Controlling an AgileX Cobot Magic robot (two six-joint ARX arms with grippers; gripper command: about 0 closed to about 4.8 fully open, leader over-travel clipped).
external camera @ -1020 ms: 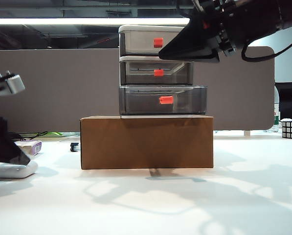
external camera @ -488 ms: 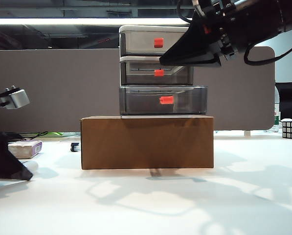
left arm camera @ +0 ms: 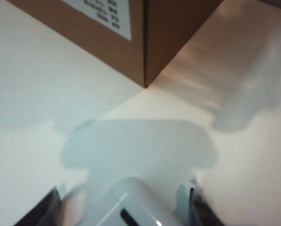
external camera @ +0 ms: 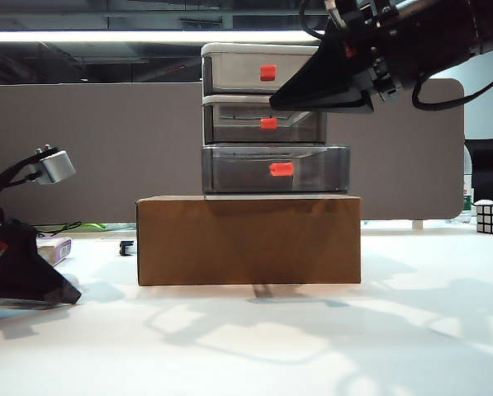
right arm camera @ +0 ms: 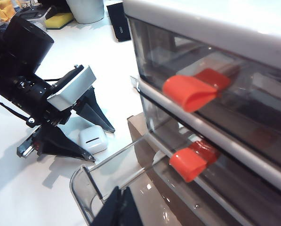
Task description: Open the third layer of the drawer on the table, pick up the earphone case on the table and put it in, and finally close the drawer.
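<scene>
The drawer (external camera: 229,70) stands on a cardboard box, and the third layer (external camera: 238,169) is pulled out toward the camera, its clear rim (right arm camera: 79,181) showing in the right wrist view. The white earphone case (left arm camera: 135,202) lies on the table (external camera: 312,346) between the fingers (left arm camera: 41,216) of my left gripper (left arm camera: 124,214), which has just closed on it. From the exterior camera, my left gripper (external camera: 68,293) hides the case; the right wrist view shows the case (right arm camera: 93,139). My right gripper (external camera: 275,101) hovers shut in front of the upper drawers, its tips (right arm camera: 121,207) over the open drawer.
The brown cardboard box (external camera: 246,239) fills the middle of the table. An off-white block with a purple end (external camera: 54,247) lies just behind the left arm. A Rubik's cube (external camera: 492,217) sits at the far right, with a grey partition behind everything.
My left gripper has moved right and down over the earphone case, which it now hides in the exterior view. The right gripper has barely shifted.
</scene>
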